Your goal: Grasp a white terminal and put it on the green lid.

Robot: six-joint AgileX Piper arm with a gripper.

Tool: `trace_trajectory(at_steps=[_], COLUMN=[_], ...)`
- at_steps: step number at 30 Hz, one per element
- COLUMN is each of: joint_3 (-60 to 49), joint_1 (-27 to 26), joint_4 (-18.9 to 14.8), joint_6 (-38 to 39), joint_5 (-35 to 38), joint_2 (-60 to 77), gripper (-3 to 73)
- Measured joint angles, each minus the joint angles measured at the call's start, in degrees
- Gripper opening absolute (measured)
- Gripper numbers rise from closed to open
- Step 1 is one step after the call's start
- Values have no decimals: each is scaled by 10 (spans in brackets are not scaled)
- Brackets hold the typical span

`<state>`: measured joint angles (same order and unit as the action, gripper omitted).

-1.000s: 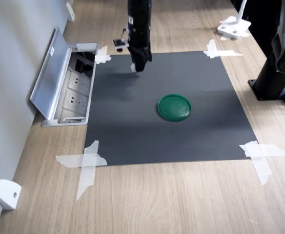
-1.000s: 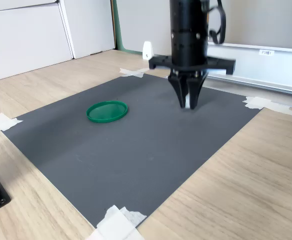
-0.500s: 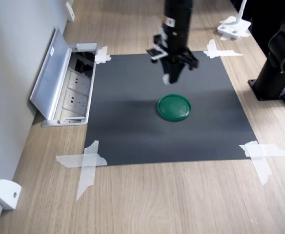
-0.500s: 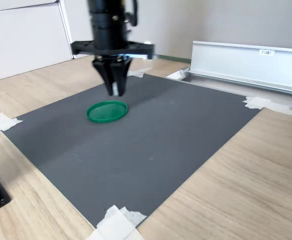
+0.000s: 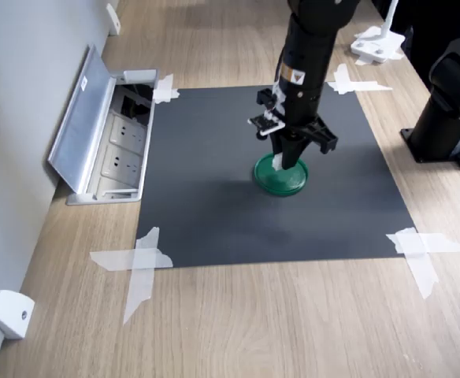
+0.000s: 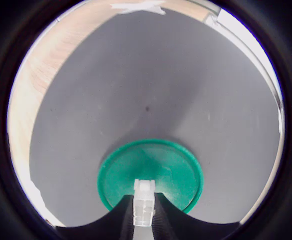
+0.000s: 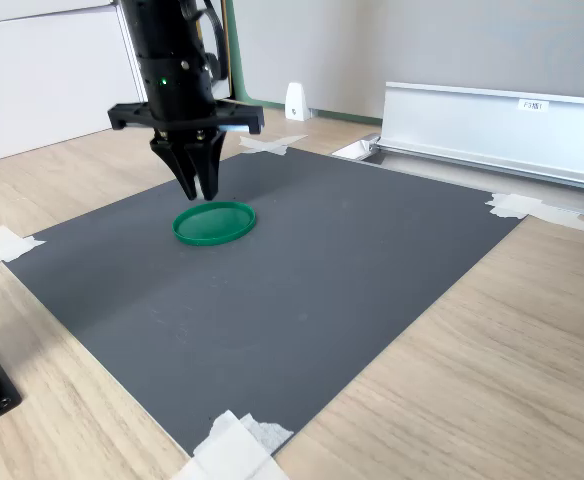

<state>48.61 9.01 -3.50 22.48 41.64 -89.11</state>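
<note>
Above the green lid [image 6: 151, 172] my gripper [image 6: 144, 220] hangs, fingers clamped on the white terminal [image 6: 144, 202]. Pickup & carry done; lowering + release left, I judge.

your hand [image 5: 280, 164] hangs point-down over the green lid [image 5: 285, 179], closed on the white terminal [image 6: 144, 203], and the disc's face under it is bare in the wrist view. all round the lid the dark mat [image 5: 214, 213] lies flat and open, so you have room on every side there. at the first exterior view's left the open floor socket box [image 5: 108, 134] stands up with its raised metal flap, well apart from the lid. at the first exterior view's right a black base [image 5: 450, 118] stands on the counter [image 5: 277, 323] just beside the mat's edge.
</note>
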Motion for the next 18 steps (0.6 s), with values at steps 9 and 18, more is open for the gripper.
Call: trace_trajectory(at_steps=[9, 18], joint_3=[0, 0], joint_1=[0, 0], joint_4=[28, 28], joint_6=[-13, -3], joint_5=[1, 2], joint_2=[-23, -27], gripper=[93, 250])
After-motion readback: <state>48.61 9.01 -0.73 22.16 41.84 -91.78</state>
